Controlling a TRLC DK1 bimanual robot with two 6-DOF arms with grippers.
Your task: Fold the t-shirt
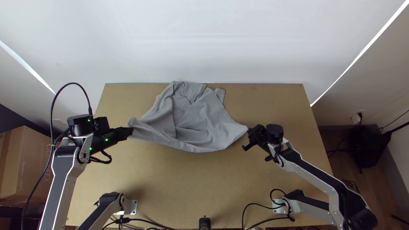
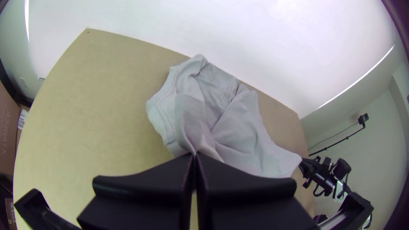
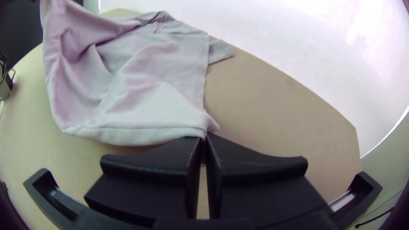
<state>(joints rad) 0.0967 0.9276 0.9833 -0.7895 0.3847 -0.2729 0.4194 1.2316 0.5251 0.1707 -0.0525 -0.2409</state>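
The shirt (image 1: pixel 194 115) lies rumpled on the far part of the surface (image 1: pixel 179 183), its near edge drawn out between the two grippers. The left gripper (image 1: pixel 129 131) has its jaws closed on one corner, and the right gripper (image 1: pixel 249 132) has its jaws pinched together on the opposite corner.

In the top view, bare desk (image 1: pixel 183 183) affords passage at lower centre and right of the t-shirt (image 1: pixel 204 121). The garment, spanning left end effector (image 1: pixel 130 131) to right end effector (image 1: pixel 249 131), obstructs the centre.
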